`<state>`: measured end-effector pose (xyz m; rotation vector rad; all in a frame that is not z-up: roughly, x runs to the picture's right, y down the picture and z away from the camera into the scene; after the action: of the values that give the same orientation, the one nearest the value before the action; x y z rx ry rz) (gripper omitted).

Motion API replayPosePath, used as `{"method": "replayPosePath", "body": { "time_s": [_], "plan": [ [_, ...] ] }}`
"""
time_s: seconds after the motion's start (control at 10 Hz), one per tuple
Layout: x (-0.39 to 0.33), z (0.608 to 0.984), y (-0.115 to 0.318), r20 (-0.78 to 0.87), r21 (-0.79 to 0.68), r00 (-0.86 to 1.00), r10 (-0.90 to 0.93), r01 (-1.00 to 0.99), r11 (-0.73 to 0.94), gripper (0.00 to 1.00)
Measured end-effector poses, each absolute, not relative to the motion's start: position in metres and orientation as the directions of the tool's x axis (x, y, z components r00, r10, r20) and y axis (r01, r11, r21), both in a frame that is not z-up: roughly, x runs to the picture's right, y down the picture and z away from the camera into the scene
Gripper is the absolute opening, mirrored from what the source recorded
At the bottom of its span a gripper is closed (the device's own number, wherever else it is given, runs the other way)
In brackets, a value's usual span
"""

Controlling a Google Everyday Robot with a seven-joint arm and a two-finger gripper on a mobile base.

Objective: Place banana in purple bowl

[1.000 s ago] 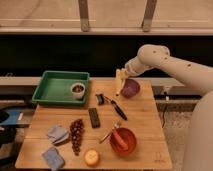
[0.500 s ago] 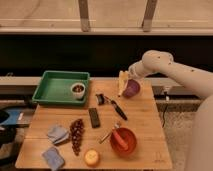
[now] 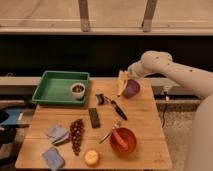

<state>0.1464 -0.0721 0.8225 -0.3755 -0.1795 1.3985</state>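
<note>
my gripper [image 3: 126, 76] hangs at the far right of the wooden table [image 3: 145, 115], jaws closed tight on 1 pale banana [image 3: 121, 82] that dangles just left of the purple bowl [image 3: 131, 88], ready to drop into it.

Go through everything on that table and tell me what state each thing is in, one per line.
gripper: shut on banana, above the table's far edge
banana: held, hanging just left of the purple bowl
purple bowl: upright, no banana inside yet
red bowl: upright, holds an orange item
white cup: upright in green tray
grapes: lying on the table
</note>
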Motion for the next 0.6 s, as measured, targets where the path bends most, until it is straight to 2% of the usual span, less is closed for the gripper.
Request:
{"method": "replayPosePath", "body": {
  "time_s": [0.6],
  "plan": [
    [0.197,0.854,-0.076,-0.135,-0.222,0.101,0.986,-0.973,0.069,0.00]
  ]
}}
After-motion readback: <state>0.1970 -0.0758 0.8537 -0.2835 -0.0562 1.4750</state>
